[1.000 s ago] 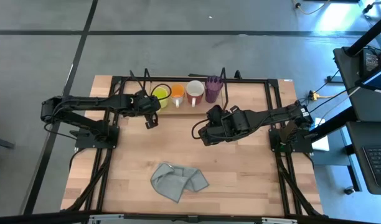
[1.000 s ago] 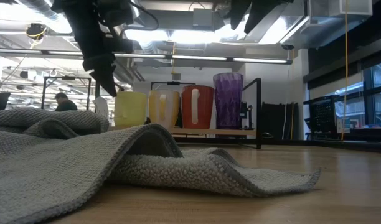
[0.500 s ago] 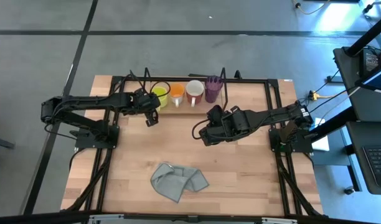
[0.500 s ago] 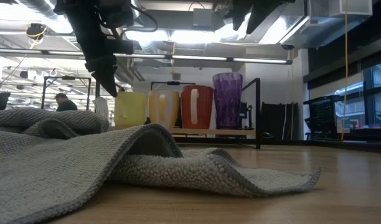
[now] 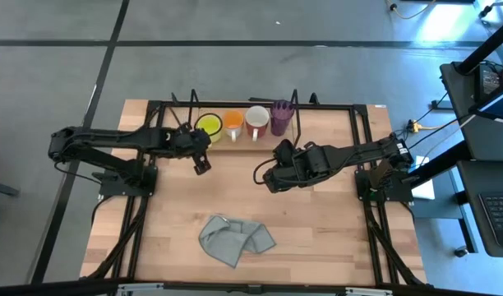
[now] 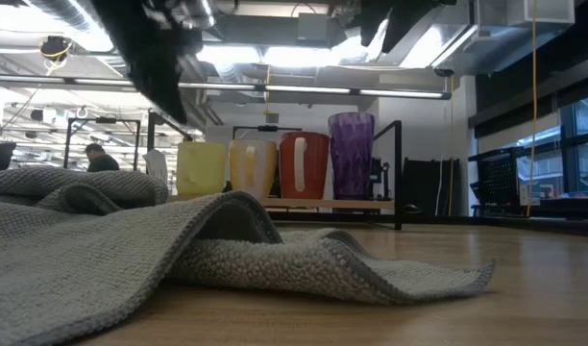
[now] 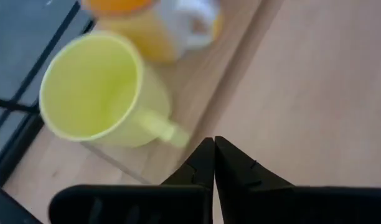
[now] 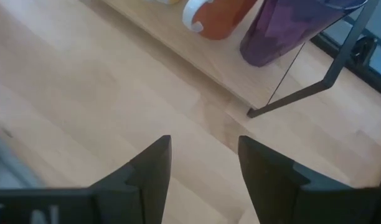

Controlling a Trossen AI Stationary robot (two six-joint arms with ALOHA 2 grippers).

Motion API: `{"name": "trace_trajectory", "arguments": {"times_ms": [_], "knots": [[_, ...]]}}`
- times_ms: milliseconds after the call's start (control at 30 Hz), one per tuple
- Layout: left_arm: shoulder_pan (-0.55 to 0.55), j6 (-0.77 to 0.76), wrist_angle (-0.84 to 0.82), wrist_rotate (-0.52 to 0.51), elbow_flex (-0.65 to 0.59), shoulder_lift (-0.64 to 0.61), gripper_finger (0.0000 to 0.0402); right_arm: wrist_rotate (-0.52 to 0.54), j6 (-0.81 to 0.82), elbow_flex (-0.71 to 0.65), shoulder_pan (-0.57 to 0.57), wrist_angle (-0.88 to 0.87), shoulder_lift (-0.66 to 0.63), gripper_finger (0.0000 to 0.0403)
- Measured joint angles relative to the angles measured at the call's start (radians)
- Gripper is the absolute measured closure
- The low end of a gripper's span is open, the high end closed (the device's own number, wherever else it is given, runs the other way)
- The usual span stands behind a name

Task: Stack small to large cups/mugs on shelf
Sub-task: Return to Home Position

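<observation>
Four cups are lined up on the shelf at the table's 12 o'clock: yellow mug, orange mug, white mug, tumbler. The left gripper, jaws pressed together, is poised at the yellow mug's 6 o'clock; the right gripper, jaws spread, at the tumbler's 6 o'clock.

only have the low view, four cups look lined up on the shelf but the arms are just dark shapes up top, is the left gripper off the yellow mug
Observer: Yes. From above, the left gripper is over the table in front of the shelf, apart from the yellow-green mug.
Operator: holding anything
Observer: No. Its wrist view shows the fingers shut on nothing.
Operator: and the right one
Observer: The right gripper is open and empty, above the table between the shelf and the grey cloth.
</observation>
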Motion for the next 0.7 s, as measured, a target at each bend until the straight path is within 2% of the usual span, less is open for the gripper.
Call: {"name": "trace_trajectory", "arguments": {"times_ms": [100, 200, 467, 600, 700], "knots": [[-0.057, -0.056, 0.004, 0.006, 0.055, -0.029, 0.0400, -0.005, -0.021, 0.034, 0.000, 0.013, 0.000, 0.0215], [-0.106, -0.084, 0.005, 0.006, 0.129, -0.050, 0.0399, -0.005, -0.117, 0.104, 0.000, 0.083, 0.000, 0.0215], [-0.175, -0.080, 0.007, -0.001, 0.385, -0.057, 0.0381, -0.004, -0.660, 0.360, 0.000, 0.461, 0.000, 0.0215], [-0.186, -0.082, -0.044, -0.002, 0.509, -0.057, 0.0374, 0.002, -0.896, 0.473, 0.000, 0.477, -0.004, 0.0215], [-0.192, -0.097, -0.071, 0.007, 0.614, -0.061, 0.0372, 0.003, -0.942, 0.436, 0.001, 0.498, -0.069, 0.0215]]}}
